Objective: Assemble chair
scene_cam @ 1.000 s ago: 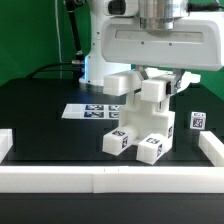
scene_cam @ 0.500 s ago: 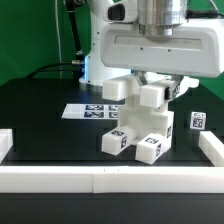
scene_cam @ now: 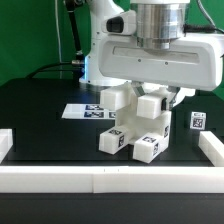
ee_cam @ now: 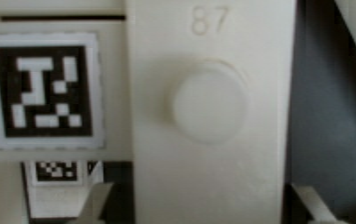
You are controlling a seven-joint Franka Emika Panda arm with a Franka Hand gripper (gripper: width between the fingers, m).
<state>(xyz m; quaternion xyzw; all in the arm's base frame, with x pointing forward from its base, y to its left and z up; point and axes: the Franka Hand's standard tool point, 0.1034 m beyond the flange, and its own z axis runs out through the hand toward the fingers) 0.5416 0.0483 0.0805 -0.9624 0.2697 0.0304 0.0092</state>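
The half-built chair (scene_cam: 140, 125) sits mid black table (scene_cam: 40, 120), just beside the marker board (scene_cam: 82, 110). My gripper (scene_cam: 152, 92) is right down on it, jaws narrow, pinching its long bar (ee_cam: 207, 100) as far as I can tell. Feels like the seating step. Next up is opening the jaws to let go without tipping the blocks.

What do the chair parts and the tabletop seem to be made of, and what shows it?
Chair parts: likely moulded plastic, matt white; the wrist view shows a moulded number and round mark. Tabletop: black, dull, hardly any glare; material unclear, perhaps a mat.
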